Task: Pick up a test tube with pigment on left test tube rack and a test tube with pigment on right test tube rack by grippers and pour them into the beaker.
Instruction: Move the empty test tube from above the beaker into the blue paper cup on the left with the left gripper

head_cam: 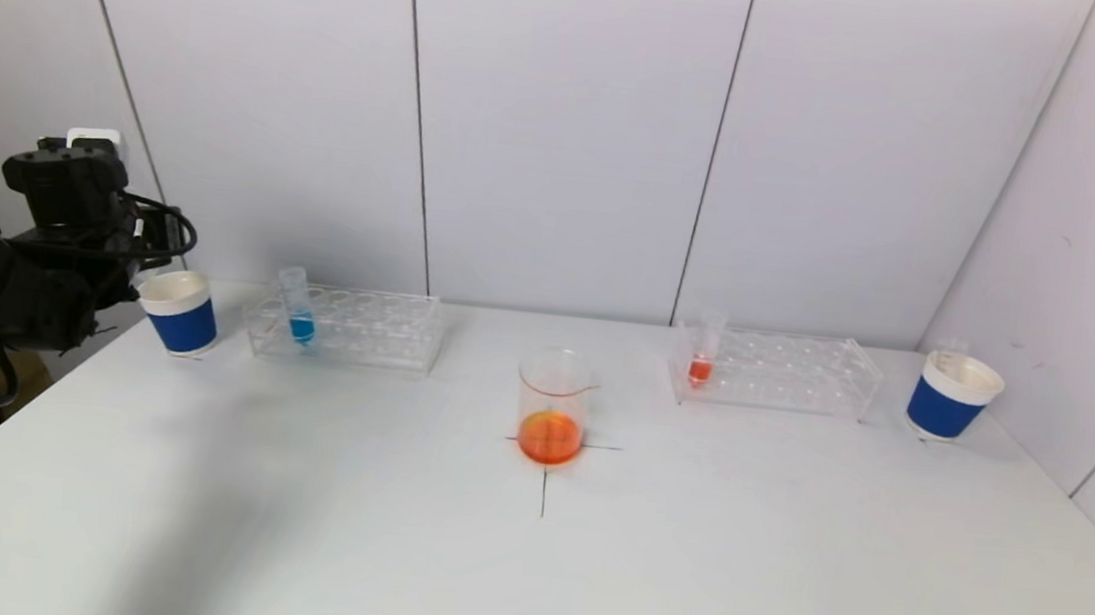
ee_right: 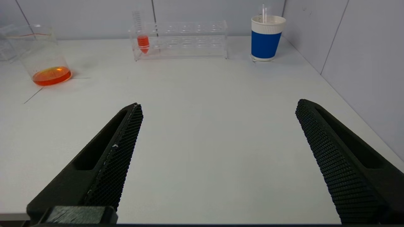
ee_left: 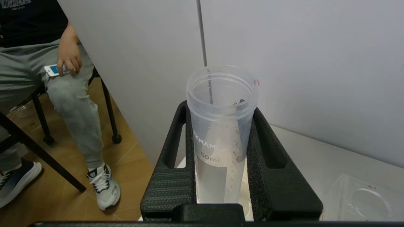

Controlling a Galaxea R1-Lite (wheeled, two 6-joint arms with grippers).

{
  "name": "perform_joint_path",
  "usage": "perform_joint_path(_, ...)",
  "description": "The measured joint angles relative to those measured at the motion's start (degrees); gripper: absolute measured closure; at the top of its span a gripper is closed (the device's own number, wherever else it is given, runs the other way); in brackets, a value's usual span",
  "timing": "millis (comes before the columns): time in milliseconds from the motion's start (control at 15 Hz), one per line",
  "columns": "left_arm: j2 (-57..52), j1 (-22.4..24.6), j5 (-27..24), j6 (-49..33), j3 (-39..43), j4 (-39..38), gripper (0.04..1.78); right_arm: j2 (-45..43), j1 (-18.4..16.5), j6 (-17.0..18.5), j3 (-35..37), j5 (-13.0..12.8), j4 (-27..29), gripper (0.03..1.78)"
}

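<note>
My left gripper is shut on a clear, empty 50 mL test tube and holds it upright. In the head view this gripper is at the table's far left, beside the left blue cup; the tube is hidden there. The left rack holds a tube with blue pigment. The right rack holds a tube with red pigment. The beaker with orange liquid stands in the middle. My right gripper is open and empty above bare table, out of the head view.
A second blue cup stands at the far right with a clear tube in it. White wall panels close the back and right. A seated person is beyond the table's left edge. A corner of the left rack shows in the left wrist view.
</note>
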State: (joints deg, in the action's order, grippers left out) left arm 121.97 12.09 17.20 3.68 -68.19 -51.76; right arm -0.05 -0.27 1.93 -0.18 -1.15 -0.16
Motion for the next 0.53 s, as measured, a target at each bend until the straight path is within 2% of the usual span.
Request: perform_joint_path(533, 4.74, 0.11, -1.06, -0.18, -0.18, -3.15, 1.35, 0.00, 0.00, 0.00, 0.00, 0.00, 0.00, 0.05)
